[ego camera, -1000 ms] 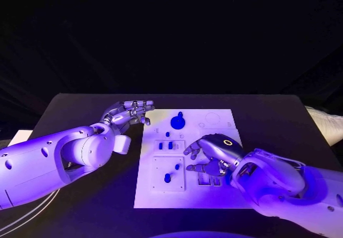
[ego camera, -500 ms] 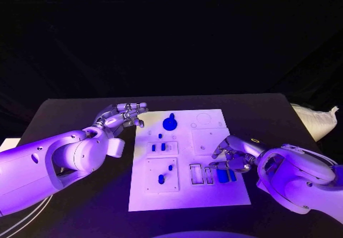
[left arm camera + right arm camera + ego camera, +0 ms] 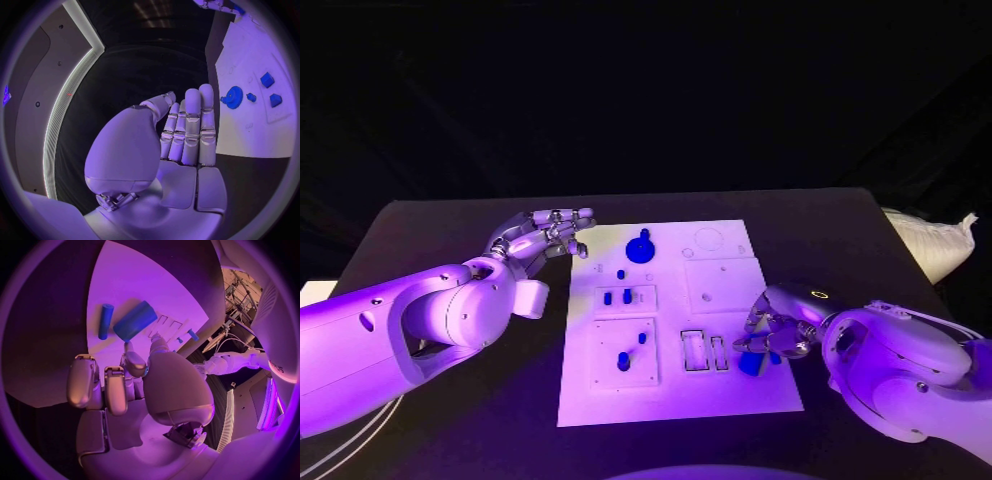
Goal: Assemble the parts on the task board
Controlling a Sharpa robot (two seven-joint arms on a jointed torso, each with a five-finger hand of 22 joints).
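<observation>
The white task board (image 3: pixel 726 285) lies mid-table. A round blue part (image 3: pixel 640 247) sits at its far end, and small blue pieces (image 3: pixel 616 297) stand in a left panel; both also appear in the left wrist view, the round part (image 3: pixel 234 96) and the pieces (image 3: pixel 267 79). At the board's near right edge my right hand (image 3: pixel 783 325) hovers with bent fingers and holds nothing. Just beyond its thumb a blue block (image 3: pixel 134 320) and a blue rod (image 3: pixel 105 321) lie on the board. My left hand (image 3: pixel 545 232) stays beside the board's far left corner, fingers straight and together, holding nothing.
Two narrow empty slots (image 3: pixel 704 351) sit left of the blue block (image 3: pixel 751 362). More small blue pieces (image 3: pixel 623 360) stand in the near left panel. A white bag (image 3: pixel 932 245) lies off the table's right side. Black tabletop (image 3: pixel 848 230) surrounds the board.
My right hand has drawn back toward the board's near right edge, leaving the blue block and rod lying in front of its fingers. The left hand has hardly moved.
</observation>
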